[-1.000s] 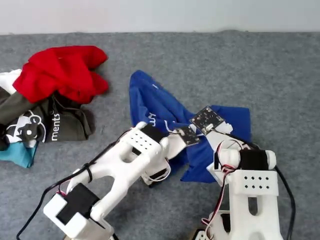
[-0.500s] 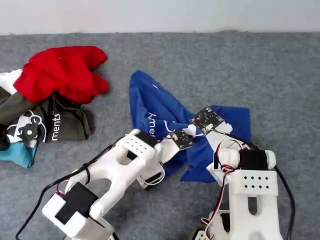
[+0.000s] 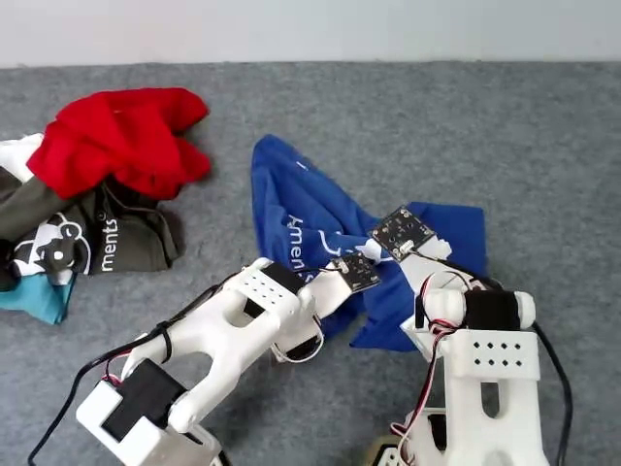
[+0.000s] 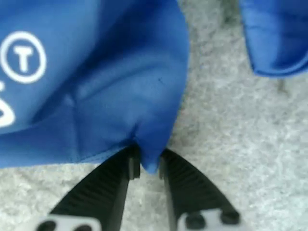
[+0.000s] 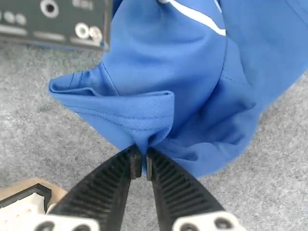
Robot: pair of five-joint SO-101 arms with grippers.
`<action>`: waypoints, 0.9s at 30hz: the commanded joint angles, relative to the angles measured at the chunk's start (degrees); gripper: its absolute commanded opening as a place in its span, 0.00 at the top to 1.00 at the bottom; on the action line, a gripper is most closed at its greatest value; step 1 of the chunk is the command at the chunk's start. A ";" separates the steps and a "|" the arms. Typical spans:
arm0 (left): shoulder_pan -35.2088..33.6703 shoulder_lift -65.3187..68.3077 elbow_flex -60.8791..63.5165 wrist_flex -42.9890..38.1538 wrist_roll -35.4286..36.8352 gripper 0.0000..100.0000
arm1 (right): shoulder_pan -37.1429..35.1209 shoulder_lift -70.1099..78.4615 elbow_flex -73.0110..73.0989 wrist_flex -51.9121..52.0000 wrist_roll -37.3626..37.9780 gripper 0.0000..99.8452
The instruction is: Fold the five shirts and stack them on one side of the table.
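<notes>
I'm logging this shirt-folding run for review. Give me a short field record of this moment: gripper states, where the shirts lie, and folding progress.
left gripper: shut on an edge of the blue shirt
right gripper: shut on a bunched hem of the blue shirt
blue shirt: crumpled, mid-table, unfolded
heap at the high view's left edge: red shirt on top of dark printed shirt; teal shirt and white shirt peeking out
table: grey, carpet-like
folded stack: none yet

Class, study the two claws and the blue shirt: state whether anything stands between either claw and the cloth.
Nothing visible does. The left claw pinches one fold of the blue shirt and the right claw pinches another, with cloth directly in each grip.
</notes>
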State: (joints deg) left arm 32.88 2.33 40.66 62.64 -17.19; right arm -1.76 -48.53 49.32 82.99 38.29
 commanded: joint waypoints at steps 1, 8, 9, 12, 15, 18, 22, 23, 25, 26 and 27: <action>-0.97 -0.09 -0.57 -4.22 -0.70 0.99 | -0.31 -0.13 0.00 -0.04 -0.53 0.99; -0.79 -0.70 -2.33 0.79 -0.70 0.99 | -0.48 -0.13 0.00 -0.04 -0.53 0.99; -0.79 -0.70 -3.74 3.52 -0.70 0.99 | -0.48 -0.13 0.00 -0.04 -0.53 0.99; -0.79 -0.70 -8.66 11.34 -0.70 0.99 | -0.48 -0.13 0.00 -0.04 -0.53 0.99; -0.79 -0.70 -12.62 15.74 -0.70 0.99 | -0.48 -0.13 0.00 -0.04 -0.53 0.99; -0.79 -0.70 -14.99 16.97 -0.70 0.99 | -0.40 -0.13 0.00 -0.04 -0.53 0.99; -0.97 -0.53 -15.52 16.53 -0.70 0.99 | -0.31 -0.13 0.00 -0.04 -0.53 0.99; -1.14 -0.44 -15.52 16.53 -0.79 0.99 | -0.31 -0.13 0.00 -0.04 -0.53 0.99; -1.32 -0.70 -15.52 16.53 -0.79 0.99 | -0.31 -0.22 0.00 -0.04 -0.53 0.99; -1.58 -0.70 -15.60 16.53 -0.70 0.99 | -0.31 -0.22 0.00 -0.04 -0.53 0.99; -2.02 -0.70 -15.69 16.53 -0.70 0.99 | -0.31 -0.22 0.00 -0.13 -0.53 0.99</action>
State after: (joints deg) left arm 31.82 2.51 27.03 78.73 -17.27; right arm -1.76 -48.53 49.32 83.08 38.29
